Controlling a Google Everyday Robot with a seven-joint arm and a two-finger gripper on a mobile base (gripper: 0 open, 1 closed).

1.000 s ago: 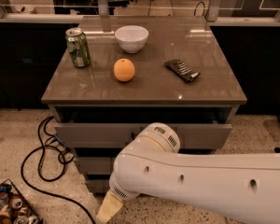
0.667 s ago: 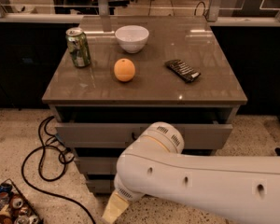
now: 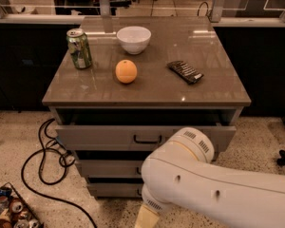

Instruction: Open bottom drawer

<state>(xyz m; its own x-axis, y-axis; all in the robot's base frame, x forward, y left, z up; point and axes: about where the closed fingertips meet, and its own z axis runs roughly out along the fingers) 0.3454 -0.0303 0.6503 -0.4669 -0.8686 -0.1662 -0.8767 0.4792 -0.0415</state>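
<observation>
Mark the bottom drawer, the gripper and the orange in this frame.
bottom drawer [image 3: 111,190], camera view, left half of its grey front.
gripper [image 3: 146,218], camera view, beige tip at the picture's bottom edge, below the drawer.
orange [image 3: 126,71], camera view, its middle.

From where I stand I count one bench [image 3: 213,87] with four things on it: one green can [image 3: 80,48] at the far left, one white bowl [image 3: 134,39], one orange [image 3: 126,71] and one dark packet [image 3: 185,71] to the right. Under it are three grey drawers: the top drawer [image 3: 99,137], the middle drawer [image 3: 107,168] and the bottom drawer [image 3: 111,190]. One black cable [image 3: 62,156] loops on the floor at left. There is one white arm [image 3: 213,189], with its one gripper [image 3: 146,219] low at the near edge, in front of the bottom drawer.
</observation>
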